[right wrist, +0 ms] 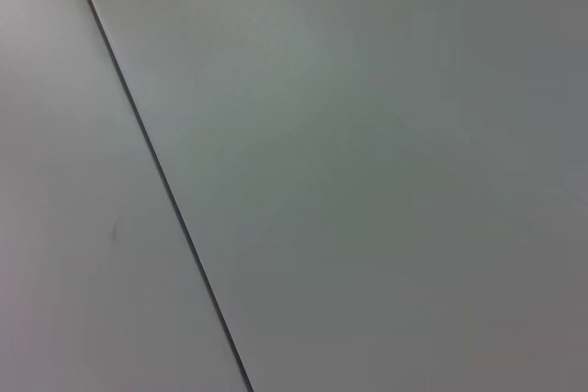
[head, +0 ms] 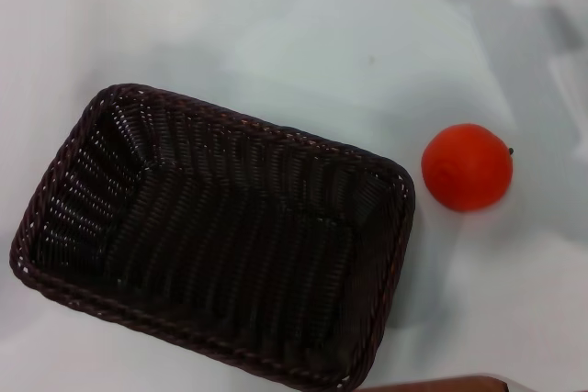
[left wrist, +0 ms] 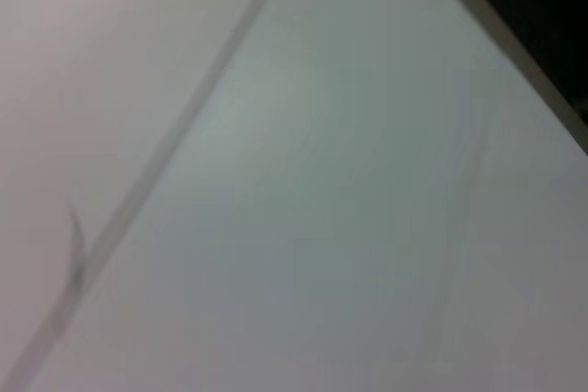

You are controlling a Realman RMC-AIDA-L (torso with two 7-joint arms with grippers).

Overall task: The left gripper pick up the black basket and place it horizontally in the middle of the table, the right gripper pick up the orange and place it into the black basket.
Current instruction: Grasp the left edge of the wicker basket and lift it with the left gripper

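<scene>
In the head view the black basket point(head: 64, 167) lies on the white table point(head: 276, 34) at the near left. It is a large dark woven rectangle, open side up and empty, its long side slanting down to the right. The orange point(head: 466, 167) sits on the table just right of the basket's right corner, apart from it. Neither gripper shows in any view. Both wrist views show only bare table surface.
A thin dark seam line crosses the table in the left wrist view point(left wrist: 165, 149) and in the right wrist view point(right wrist: 156, 167). A dark edge point(left wrist: 533, 16) borders the table in the left wrist view. A brown strip point(head: 450, 383) shows at the near edge.
</scene>
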